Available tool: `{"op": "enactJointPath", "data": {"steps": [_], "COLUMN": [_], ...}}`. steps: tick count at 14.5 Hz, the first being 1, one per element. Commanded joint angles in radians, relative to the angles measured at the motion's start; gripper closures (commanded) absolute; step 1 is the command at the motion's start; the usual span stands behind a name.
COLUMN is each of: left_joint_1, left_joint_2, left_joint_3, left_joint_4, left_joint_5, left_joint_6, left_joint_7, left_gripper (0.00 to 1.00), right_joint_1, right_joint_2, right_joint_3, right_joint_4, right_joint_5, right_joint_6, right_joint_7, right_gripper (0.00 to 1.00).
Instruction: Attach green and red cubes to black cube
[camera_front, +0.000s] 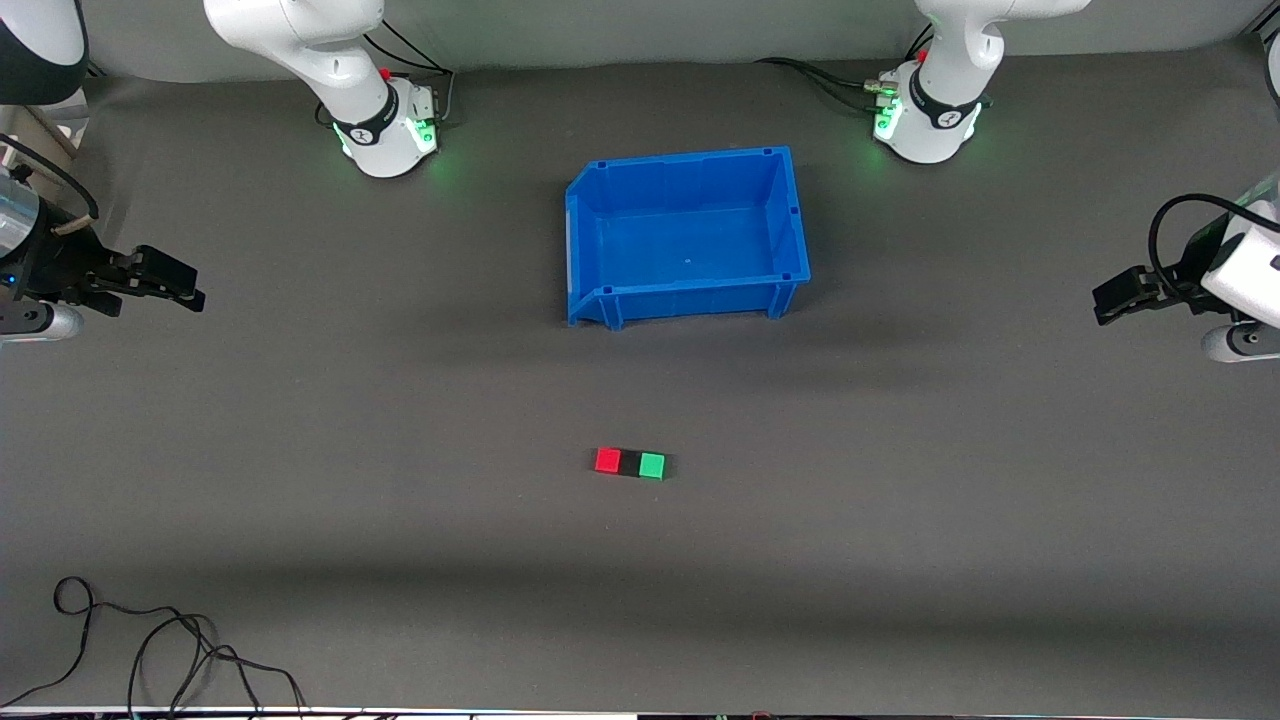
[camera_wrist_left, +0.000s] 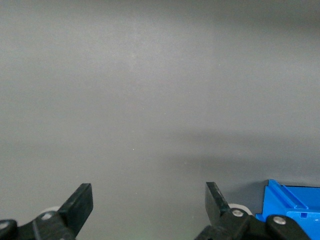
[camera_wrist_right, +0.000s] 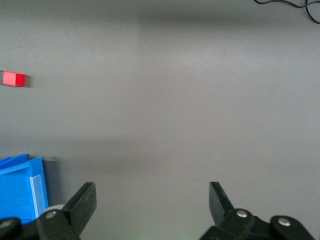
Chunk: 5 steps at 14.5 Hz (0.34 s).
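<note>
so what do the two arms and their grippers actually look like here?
Both arms have glossy white shells with black joint bands, green lights glowing at the bases and black cables running off them. The left gripper and right gripper are matte black, with two flat fingers whose tips are cut at an angle, on silver-screwed linkages.

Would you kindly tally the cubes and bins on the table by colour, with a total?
Red cube: 1
Black cube: 1
Green cube: 1
Blue bin: 1
Total: 4
The three cubes sit in one touching row, black in the middle, nearer the front camera than the bin.
</note>
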Motion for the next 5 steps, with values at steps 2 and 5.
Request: {"op": "enactJointPath", "data": {"steps": [2, 5], "left_joint_1": [-0.034, -0.062], "left_joint_2": [0.009, 0.001], "left_joint_3": [-0.004, -0.014], "left_joint_4": [0.001, 0.001], "left_joint_5": [0.017, 0.02], "left_joint_6": [0.006, 0.004], "left_joint_7": [-0.008, -0.021], "left_gripper": [0.0, 0.0], "right_joint_1": [0.017, 0.017], "right_joint_2": [-0.005, -0.004], "right_joint_3": [-0.014, -0.014], "right_joint_4": [-0.003, -0.002], "right_joint_5": [-0.016, -0.014], "right_joint_6": [0.005, 0.005], "right_joint_7": [-0.004, -0.004], "right_gripper": [0.0, 0.0]}}
